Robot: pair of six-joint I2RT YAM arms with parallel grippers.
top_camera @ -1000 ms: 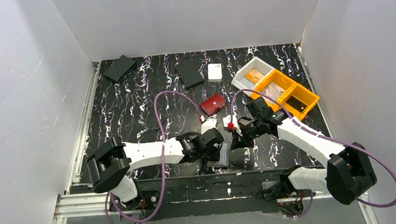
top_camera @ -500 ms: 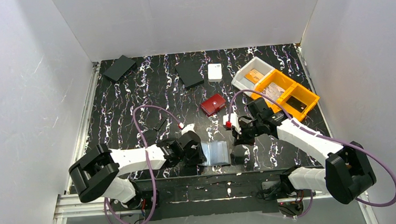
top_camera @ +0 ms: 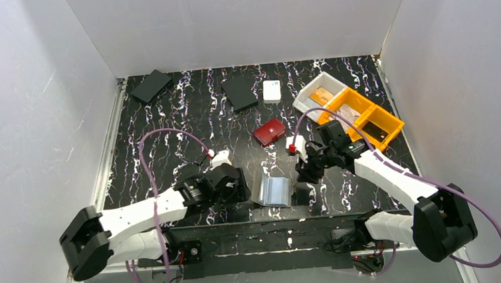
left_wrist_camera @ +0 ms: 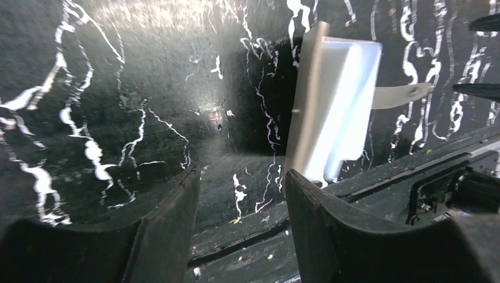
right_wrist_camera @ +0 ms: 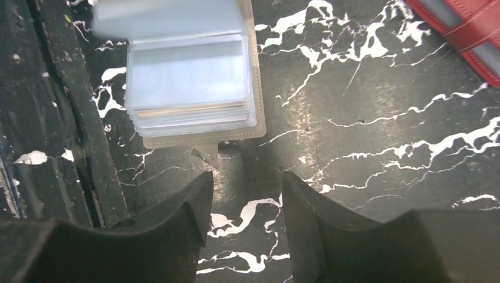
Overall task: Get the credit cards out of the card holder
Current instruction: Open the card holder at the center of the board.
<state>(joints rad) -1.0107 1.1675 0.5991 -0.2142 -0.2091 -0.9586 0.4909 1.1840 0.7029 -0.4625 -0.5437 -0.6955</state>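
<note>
Holder (top_camera: 272, 191) lies open on the table (top_camera: 167, 134) by its near edge, clear sleeves (right_wrist_camera: 186, 76) up, between the two grippers and touched by neither. Left gripper (left_wrist_camera: 242, 184) sits just left of it, jaws apart and empty. Right gripper (right_wrist_camera: 244, 177) hangs just right of it, jaws apart, also empty. Red case (top_camera: 269, 132) lies farther back.

From the right wrist the card holder (right_wrist_camera: 191, 88) runs off the top edge, its lifted clear page just a blur there, and only a corner of the dark red case (right_wrist_camera: 466, 29) shows. From the left wrist it is glared white, its sleeves unreadable. From above, what lies in the orange bin (top_camera: 384, 112) is too small to tell.
</note>
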